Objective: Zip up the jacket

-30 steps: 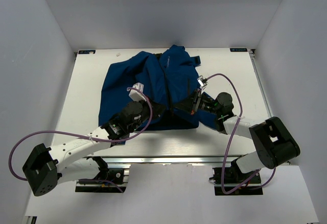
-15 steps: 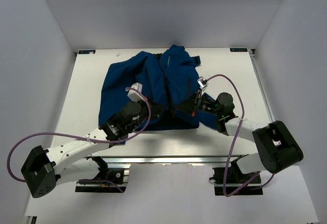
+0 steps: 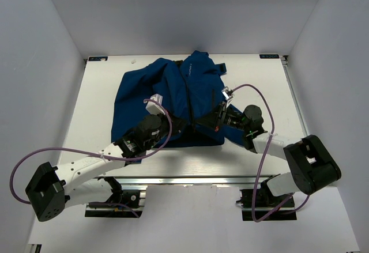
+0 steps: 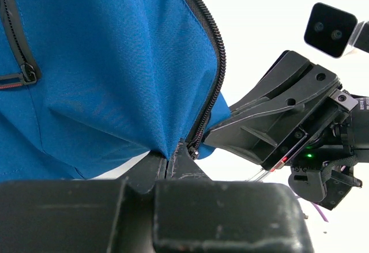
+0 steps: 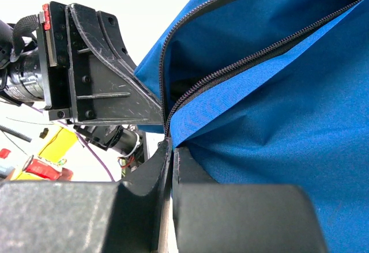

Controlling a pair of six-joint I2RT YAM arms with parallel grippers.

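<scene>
The royal-blue jacket (image 3: 164, 94) lies spread on the white table, its dark zipper line running down the middle and open at the lower end. My left gripper (image 3: 184, 124) is at the jacket's bottom hem, left of the zipper. In the left wrist view it (image 4: 168, 159) is shut on the blue fabric (image 4: 104, 68) right beside the zipper teeth (image 4: 214, 63). My right gripper (image 3: 210, 120) is at the hem just right of the zipper. In the right wrist view it (image 5: 172, 147) is shut on the other zipper edge (image 5: 230, 68). The two grippers nearly touch.
The white table (image 3: 92, 109) shows around the jacket, with a metal rail along its front edge (image 3: 190, 179). Purple cables (image 3: 262, 143) loop from both arms. The other gripper's body shows close in each wrist view (image 4: 282, 120) (image 5: 92, 74).
The right gripper has shifted slightly left toward the left gripper, still holding the hem. The left arm has barely moved.
</scene>
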